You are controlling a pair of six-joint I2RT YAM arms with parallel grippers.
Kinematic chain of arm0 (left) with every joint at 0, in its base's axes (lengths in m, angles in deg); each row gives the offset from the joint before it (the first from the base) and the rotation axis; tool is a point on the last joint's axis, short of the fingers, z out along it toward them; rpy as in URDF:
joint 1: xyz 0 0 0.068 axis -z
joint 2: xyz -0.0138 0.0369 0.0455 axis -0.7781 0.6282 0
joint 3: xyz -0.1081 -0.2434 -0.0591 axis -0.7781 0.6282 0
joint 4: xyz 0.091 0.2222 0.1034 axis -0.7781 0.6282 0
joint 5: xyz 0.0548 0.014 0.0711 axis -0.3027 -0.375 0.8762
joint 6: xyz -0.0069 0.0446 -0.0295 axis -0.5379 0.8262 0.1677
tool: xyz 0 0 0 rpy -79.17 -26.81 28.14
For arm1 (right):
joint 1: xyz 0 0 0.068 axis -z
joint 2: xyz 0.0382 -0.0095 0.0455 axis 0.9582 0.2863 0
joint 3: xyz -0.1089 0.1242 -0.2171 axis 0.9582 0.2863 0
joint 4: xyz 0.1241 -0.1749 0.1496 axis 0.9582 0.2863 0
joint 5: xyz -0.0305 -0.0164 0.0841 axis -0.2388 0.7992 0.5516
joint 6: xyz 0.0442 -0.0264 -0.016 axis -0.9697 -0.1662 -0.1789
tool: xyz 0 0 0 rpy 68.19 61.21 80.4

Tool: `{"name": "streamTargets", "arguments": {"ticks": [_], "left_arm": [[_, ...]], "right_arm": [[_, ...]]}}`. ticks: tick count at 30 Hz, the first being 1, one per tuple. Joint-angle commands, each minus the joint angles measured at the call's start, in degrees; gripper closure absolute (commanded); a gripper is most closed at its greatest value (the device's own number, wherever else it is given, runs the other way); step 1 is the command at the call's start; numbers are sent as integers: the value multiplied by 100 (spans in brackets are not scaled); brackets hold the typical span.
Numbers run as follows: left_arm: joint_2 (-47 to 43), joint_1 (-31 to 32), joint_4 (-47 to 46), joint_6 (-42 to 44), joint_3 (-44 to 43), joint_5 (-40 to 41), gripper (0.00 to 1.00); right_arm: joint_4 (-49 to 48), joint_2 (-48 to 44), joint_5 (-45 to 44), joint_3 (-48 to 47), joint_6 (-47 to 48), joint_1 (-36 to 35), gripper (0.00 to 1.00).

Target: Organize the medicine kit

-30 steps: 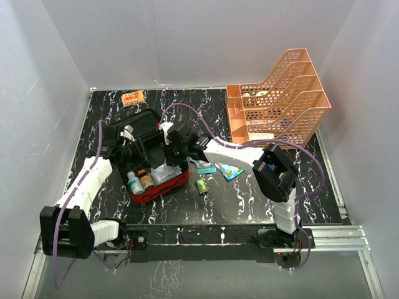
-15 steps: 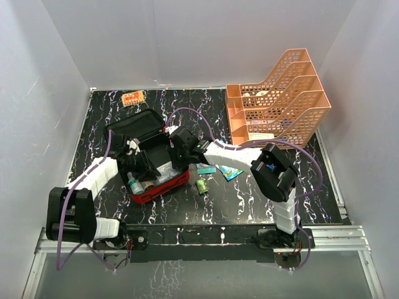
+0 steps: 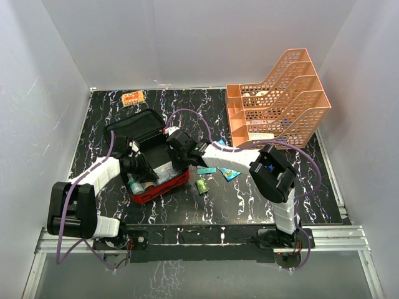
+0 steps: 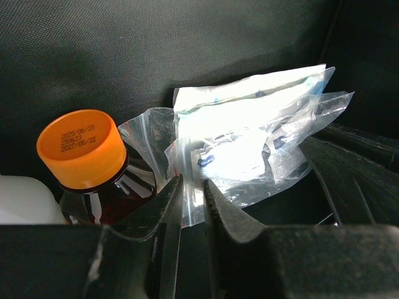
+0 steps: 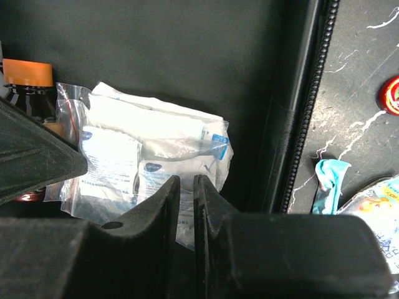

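While arms (image 3: 93, 177) half-hide the medicine kit (image 3: 159, 190), left pincer (image 4: 192, 184) and right pincer (image 5: 186, 180) seemingly nip its pouch (image 4: 249, 143).

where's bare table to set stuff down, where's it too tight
Free: table between medicine kit and near edge; right side in front of the orange tray; far strip between orange packet and tray. Crowded: inside the kit, with left gripper, right gripper, bottles and plastic bag.

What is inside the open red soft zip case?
In the red zip case: a brown bottle with an orange cap, a white plastic bottle beside it, and a clear zip bag of white packets. Anything under the bag is hidden.
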Motion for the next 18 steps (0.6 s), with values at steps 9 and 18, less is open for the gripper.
{"name": "streamTargets", "arguments": {"ticks": [9,18], "left_arm": [[-539,16,1188,384,-994,542,64],[-1342,16,1219,615,-1383,982,57]], "right_arm": [[144,-680,-203,-312,-128,44,81],[-186,-1677,-855,357,-650,483,71]]}}
